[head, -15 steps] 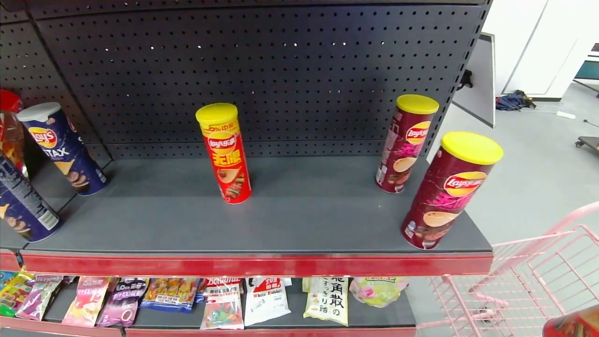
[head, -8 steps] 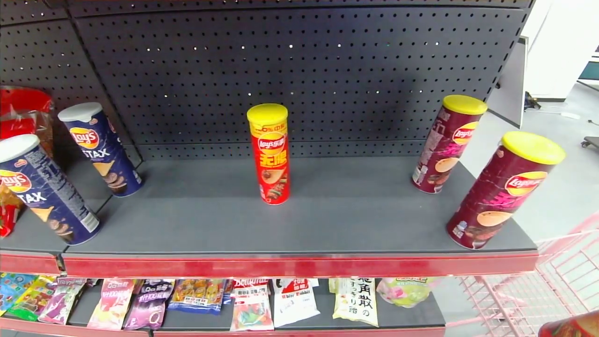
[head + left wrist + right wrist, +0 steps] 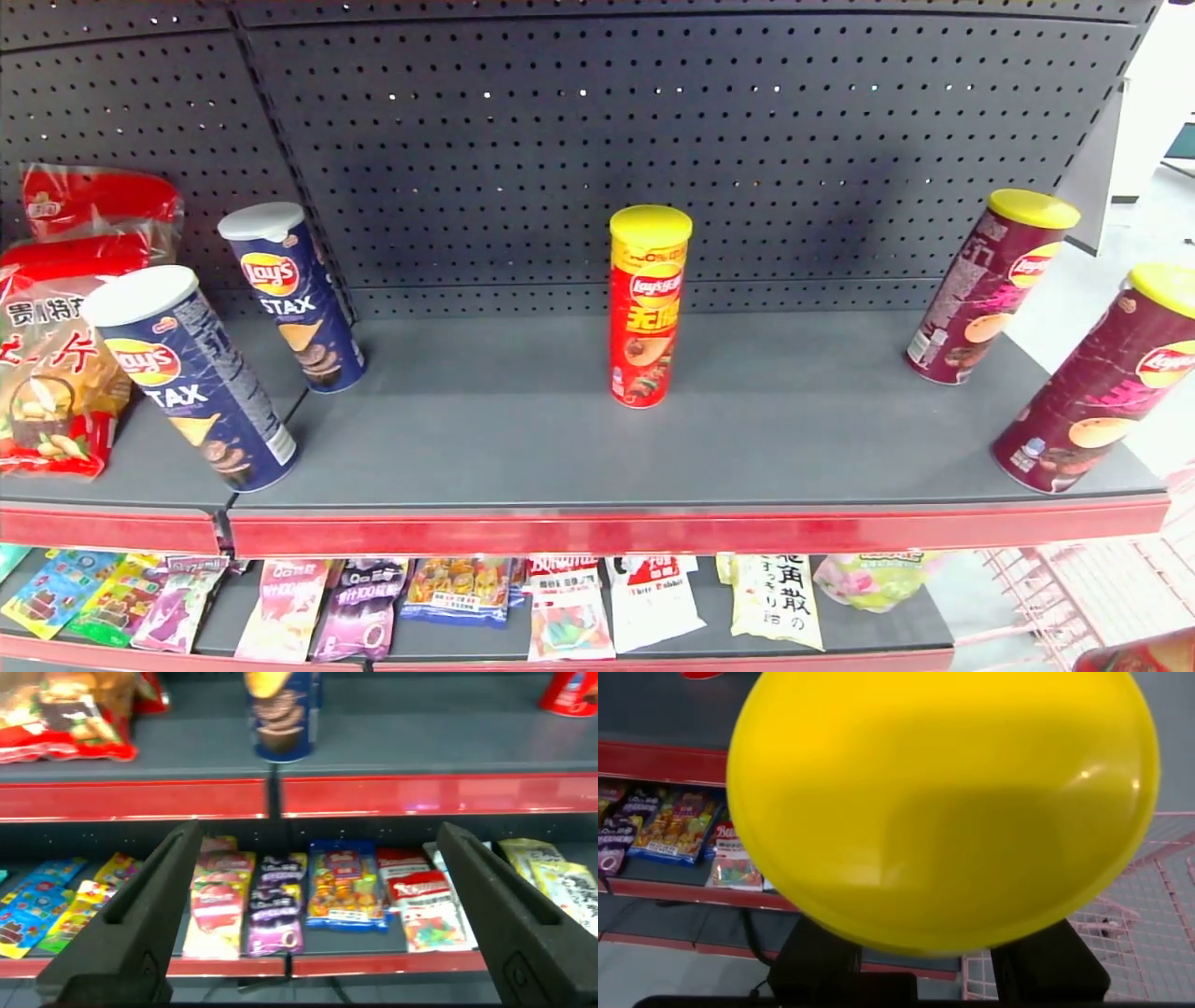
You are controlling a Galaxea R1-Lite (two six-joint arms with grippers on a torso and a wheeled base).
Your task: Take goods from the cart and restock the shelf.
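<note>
Holding a yellow-lidded can (image 3: pixel 943 803), the right pincer (image 3: pixel 929 963) is clamped round it, near the pink cart (image 3: pixel 1074 588) | left pincer (image 3: pixel 318 829) spread wide apart, facing the lower snack bags (image 3: pixel 346 882) | shelf (image 3: pixel 766 439): bare stretch between red can (image 3: pixel 649 308) and rear maroon can (image 3: pixel 990 289) | front maroon can (image 3: pixel 1092 383) tight to the right front corner, by the red lip (image 3: pixel 691 532)

A can (image 3: pixel 650 308) stands centred on the shelf (image 3: pixel 794 439), snack bags (image 3: pixel 569 616) below it.

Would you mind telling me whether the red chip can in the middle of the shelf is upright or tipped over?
Upright: the red can stands on its base on the shelf, with its yellow lid on top.
</note>
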